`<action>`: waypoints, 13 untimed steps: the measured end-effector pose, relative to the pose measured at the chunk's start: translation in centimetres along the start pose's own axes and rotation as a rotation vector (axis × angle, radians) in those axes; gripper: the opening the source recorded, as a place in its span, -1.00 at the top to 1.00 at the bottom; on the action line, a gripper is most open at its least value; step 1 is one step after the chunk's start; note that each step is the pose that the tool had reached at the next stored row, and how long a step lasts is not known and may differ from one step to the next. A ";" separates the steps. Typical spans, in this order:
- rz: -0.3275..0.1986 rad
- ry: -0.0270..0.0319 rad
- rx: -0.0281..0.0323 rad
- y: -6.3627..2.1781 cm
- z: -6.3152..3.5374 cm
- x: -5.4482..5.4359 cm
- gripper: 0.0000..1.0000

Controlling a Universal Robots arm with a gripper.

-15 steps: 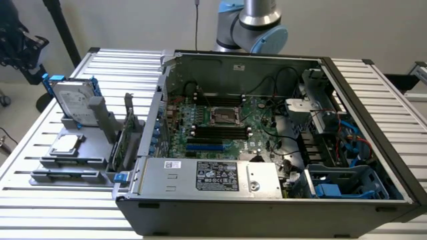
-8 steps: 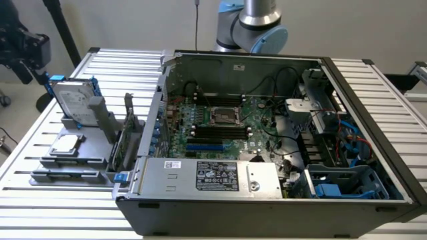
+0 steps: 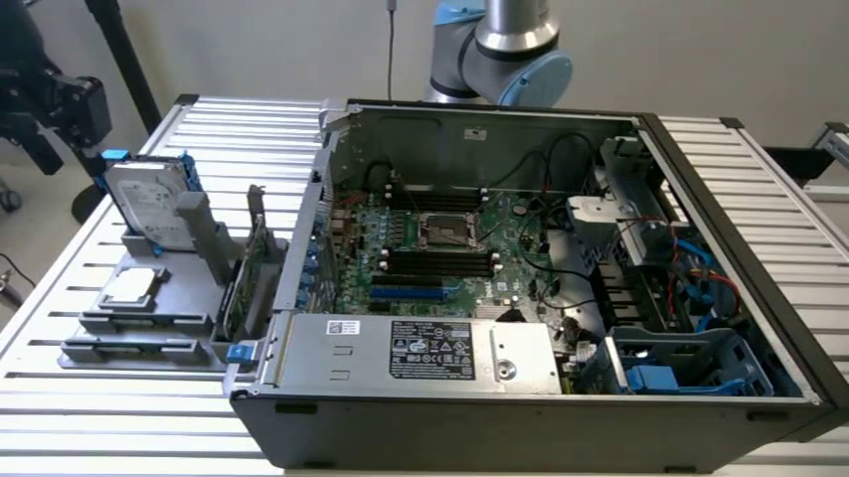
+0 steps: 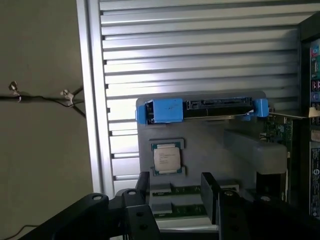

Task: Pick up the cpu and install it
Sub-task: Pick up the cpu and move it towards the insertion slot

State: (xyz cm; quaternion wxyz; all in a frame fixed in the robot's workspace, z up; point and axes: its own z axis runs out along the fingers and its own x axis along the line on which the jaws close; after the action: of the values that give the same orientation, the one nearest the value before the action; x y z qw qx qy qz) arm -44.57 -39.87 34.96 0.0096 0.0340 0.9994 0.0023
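You see that your arm (image 3: 520, 30) has a smooth silver tube and grey rounded joints with light blue caps, while the gripper (image 4: 176, 180) is all matte black, with two flat rectangular fingers (image 4: 210, 197) and, just behind them on both sides, linkage bars with round pivot pins.

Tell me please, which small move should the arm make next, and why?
Probably bring the gripper over the cpu so that it is centred between the fingers. The fingers stand open and hold nothing; the cpu lies flat on the grey holder, untouched, apart from both fingers and nearer to one.
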 end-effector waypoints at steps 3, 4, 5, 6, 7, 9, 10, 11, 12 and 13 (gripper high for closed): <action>-0.003 0.0000 -0.0001 -0.12 0.56 0.0 -0.07; -0.003 0.0000 0.0000 -0.17 0.73 0.0 -0.07; -0.004 0.0001 0.0000 -0.22 0.91 0.0 -0.07; -0.006 0.0002 0.0000 -0.30 1.09 0.0 -0.07; -0.009 0.0003 -0.0001 -0.42 1.27 0.0 -0.07; -0.016 0.0013 -0.0002 -0.70 1.63 0.0 -0.07; -0.020 0.0017 -0.0002 -0.84 1.81 0.0 -0.07; -0.023 0.0020 -0.0003 -0.97 2.00 0.0 -0.07; -0.027 0.0022 -0.0004 -1.11 2.19 0.0 -0.07; -0.031 0.0023 -0.0005 -1.22 2.37 0.0 -0.07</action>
State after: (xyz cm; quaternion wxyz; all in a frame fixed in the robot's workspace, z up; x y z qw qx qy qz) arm -44.57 -41.08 32.58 0.0085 0.0185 0.9998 0.0024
